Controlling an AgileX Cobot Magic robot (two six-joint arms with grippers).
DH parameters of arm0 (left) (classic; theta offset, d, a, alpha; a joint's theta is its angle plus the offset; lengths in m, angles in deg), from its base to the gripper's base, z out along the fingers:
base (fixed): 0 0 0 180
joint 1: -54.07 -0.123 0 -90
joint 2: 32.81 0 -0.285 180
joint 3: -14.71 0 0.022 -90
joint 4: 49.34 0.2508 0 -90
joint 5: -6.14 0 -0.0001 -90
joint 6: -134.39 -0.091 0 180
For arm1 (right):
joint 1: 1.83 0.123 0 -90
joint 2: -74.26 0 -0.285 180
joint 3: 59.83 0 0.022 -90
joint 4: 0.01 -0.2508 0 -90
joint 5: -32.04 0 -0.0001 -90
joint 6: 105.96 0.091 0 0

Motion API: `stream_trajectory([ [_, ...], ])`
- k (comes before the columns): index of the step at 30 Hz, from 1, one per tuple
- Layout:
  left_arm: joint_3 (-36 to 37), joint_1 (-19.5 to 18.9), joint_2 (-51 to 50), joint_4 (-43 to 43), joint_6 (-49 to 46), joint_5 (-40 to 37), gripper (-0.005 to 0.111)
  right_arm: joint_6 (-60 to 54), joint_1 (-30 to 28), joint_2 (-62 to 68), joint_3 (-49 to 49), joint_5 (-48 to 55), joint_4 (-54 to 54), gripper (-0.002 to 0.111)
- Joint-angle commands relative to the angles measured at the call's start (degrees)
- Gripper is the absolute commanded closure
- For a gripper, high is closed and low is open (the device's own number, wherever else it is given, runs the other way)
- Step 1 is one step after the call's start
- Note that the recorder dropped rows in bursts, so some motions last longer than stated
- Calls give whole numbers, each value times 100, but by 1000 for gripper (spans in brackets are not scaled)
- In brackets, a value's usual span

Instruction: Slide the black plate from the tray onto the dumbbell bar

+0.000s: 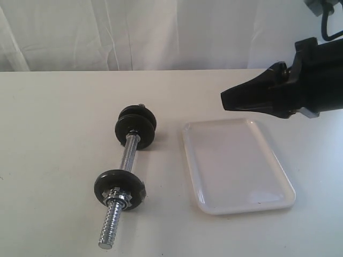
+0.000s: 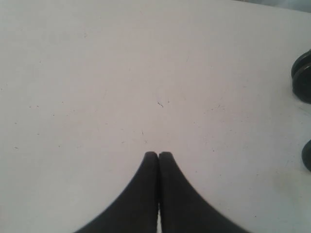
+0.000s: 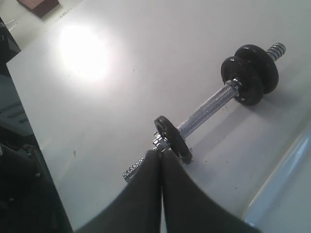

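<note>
As the tray (image 1: pixel 236 160) lies bare, the plate is probably one of two discs (image 1: pixel 136 126) stacked on the bar's (image 1: pixel 128 155) farther end, so the job looks done. The right gripper (image 1: pixel 225 100) hovers above the tray and the left gripper (image 2: pixel 158 155) over bare table, both closed and empty.

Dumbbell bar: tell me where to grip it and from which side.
Grip the dumbbell bar at its bare knurled middle, coming down from above and closing across the rod. It lies flat, and the discs flanking that stretch seem to lift it clear of the table.
</note>
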Motion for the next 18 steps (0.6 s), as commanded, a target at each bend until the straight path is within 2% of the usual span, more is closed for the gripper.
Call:
stream_trajectory([
  [1, 159, -16, 47, 42, -1, 277, 107, -44, 5, -49, -13, 25, -30, 108],
  [10, 169, -16, 47, 42, -1, 334, 107, -44, 5, -49, -13, 25, -30, 108],
  [18, 541, -26, 47, 32, -1, 1068, 107, -44, 5, -49, -13, 25, -30, 108],
])
